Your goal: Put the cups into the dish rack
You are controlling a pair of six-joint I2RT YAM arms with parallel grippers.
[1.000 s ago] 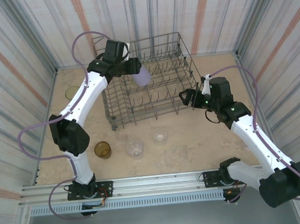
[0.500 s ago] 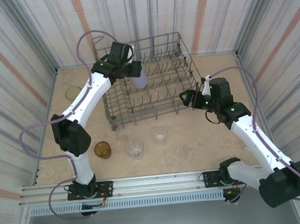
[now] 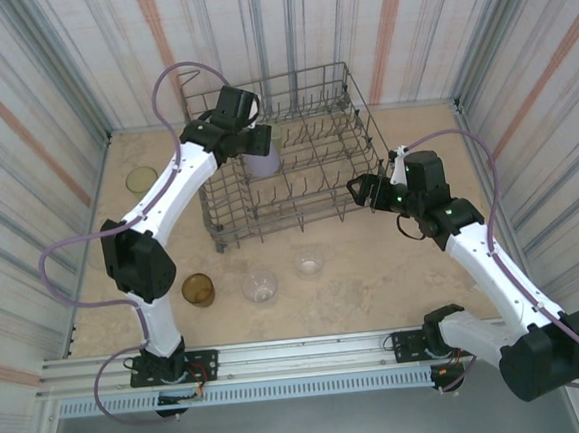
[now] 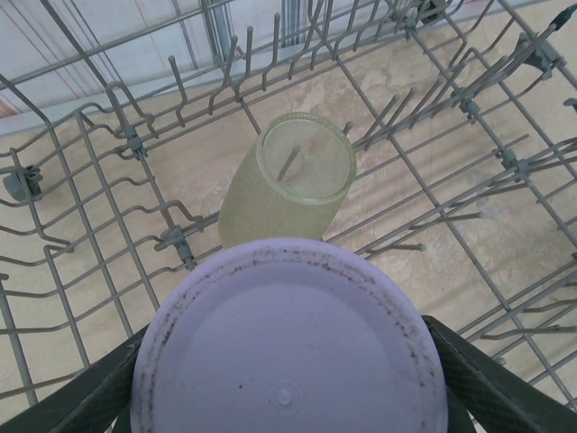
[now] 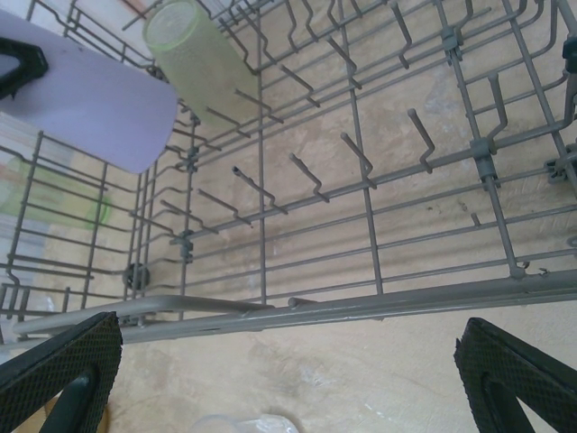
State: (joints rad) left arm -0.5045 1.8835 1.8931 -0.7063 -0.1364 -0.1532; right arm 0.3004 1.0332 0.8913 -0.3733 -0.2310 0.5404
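Left gripper (image 3: 256, 142) grasps lavender cup (image 4: 288, 343) inside dish rack (image 3: 317, 189), near tilted yellow-green cup (image 4: 288, 180); bare tines rightward. Right gripper (image 3: 360, 189) spread, empty, outside rack wall; fingertips visible.

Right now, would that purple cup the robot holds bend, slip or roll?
Probably stiff: the lavender cup looks undistorted in the left hand. Likely light, being small plastic. Its smooth round wall might slip, or roll if laid on the dish rack.

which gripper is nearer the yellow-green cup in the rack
Left gripper, holding the lavender cup right next to the yellow-green cup. Right gripper is open outside the dish rack.
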